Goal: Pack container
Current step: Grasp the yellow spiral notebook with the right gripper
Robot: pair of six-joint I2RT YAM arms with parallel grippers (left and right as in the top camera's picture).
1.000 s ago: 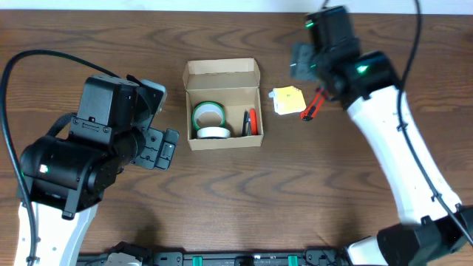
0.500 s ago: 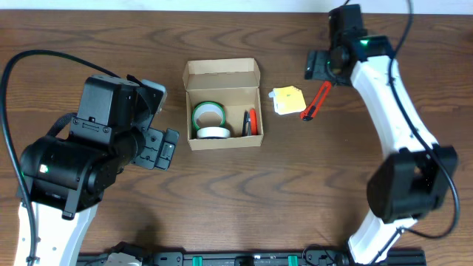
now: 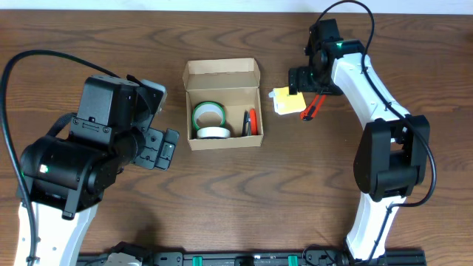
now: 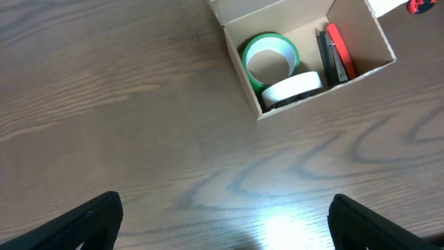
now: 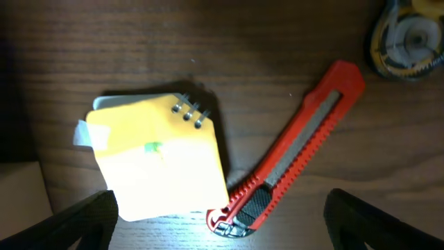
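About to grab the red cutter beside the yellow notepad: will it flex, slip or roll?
The cutter probably stays stiff: it looks like a rigid plastic body with a metal strip. It lies flat and slim, so rolling seems unlikely, though an off-centre push would likely spin it. Its dark end sits at the corner of the notepad, which it may nudge.

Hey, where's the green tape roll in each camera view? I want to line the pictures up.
Overhead: the green tape roll lies in the left half of the open cardboard box, next to the white roll.
Left wrist: upper right of centre, inside the same box.
Right wrist: not in it.
Shared landmark: the cardboard box, seen in the overhead and left wrist views.
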